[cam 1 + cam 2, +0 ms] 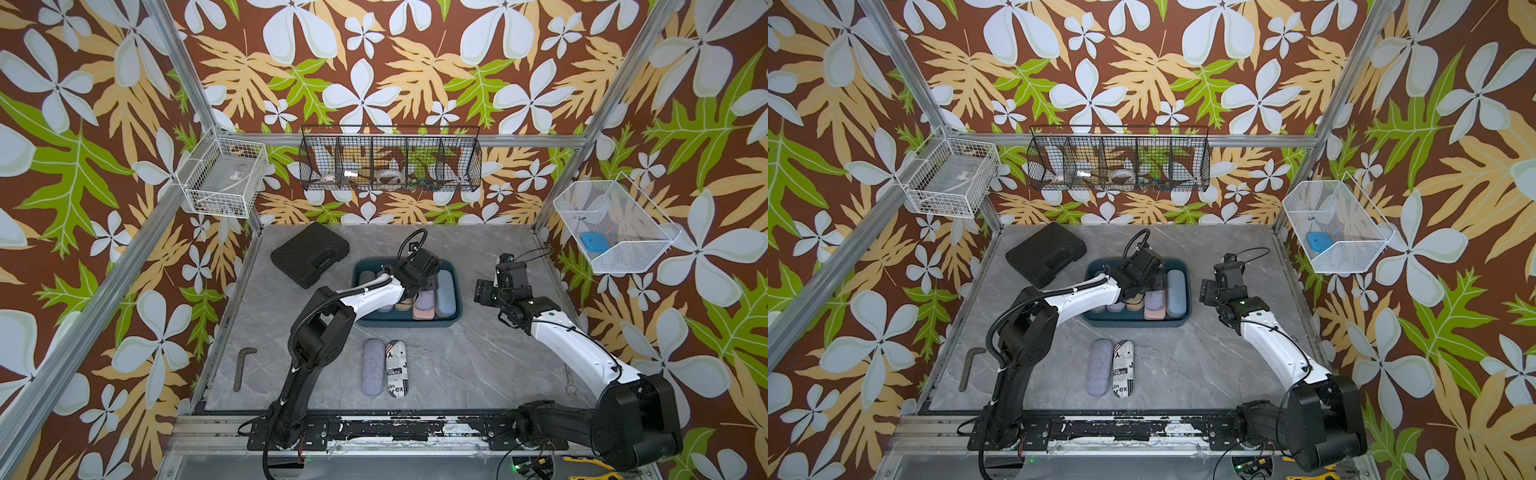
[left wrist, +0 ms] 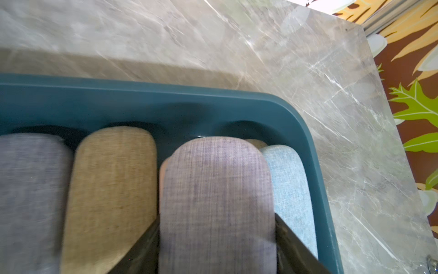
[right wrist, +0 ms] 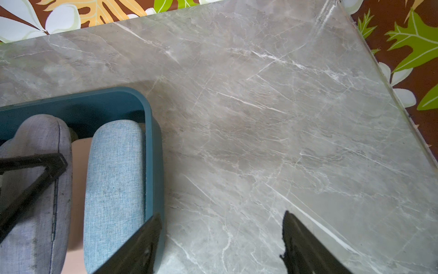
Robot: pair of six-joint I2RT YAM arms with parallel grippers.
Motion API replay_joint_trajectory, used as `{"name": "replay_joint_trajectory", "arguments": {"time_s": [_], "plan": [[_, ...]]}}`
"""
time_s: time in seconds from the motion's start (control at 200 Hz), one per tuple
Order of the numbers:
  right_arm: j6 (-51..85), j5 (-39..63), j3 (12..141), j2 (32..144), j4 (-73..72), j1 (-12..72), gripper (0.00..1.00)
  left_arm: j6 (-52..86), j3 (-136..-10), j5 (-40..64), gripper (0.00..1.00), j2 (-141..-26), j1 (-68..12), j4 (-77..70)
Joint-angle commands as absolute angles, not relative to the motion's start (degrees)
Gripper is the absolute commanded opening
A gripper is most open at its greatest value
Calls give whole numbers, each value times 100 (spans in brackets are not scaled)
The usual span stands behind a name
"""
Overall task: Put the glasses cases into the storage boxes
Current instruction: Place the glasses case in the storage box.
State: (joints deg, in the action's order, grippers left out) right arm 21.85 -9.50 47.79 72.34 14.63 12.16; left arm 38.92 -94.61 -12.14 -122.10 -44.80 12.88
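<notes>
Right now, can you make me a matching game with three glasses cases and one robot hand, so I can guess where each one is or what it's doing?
Things:
1. lavender case
2. light blue case
3. newsprint case
4. right end effector

Places or states:
A. lying on the table, outside the tub
B. open, holding nothing
C. lying in the tub, not held
D. clamped in the left end effector

Pairs: 1-D, 2-C, 3-A, 4-B
</notes>
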Motion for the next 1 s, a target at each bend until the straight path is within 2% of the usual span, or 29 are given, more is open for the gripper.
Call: {"name": "replay_joint_trajectory", "arguments": {"time_s": [0.0,0.47,0.786,0.996], "plan": [[2153,-1012,4755,7209,1389,1213,80,3971,-9509,-1238,66,-12250,-4509,1246],[2199,-1009,4685,7115,1401,1205,80,4183,-9352,-1063,66,-12322,-4544,1115],[2197,-1037,4632,6972,1459,1204,80,4107,-9371,-1354,79,-12136,-4544,1266],[2240,-1019,4588,6943,1425,1204,80,4043,-9145,-1479,81,-11497,-4544,1283]]}}
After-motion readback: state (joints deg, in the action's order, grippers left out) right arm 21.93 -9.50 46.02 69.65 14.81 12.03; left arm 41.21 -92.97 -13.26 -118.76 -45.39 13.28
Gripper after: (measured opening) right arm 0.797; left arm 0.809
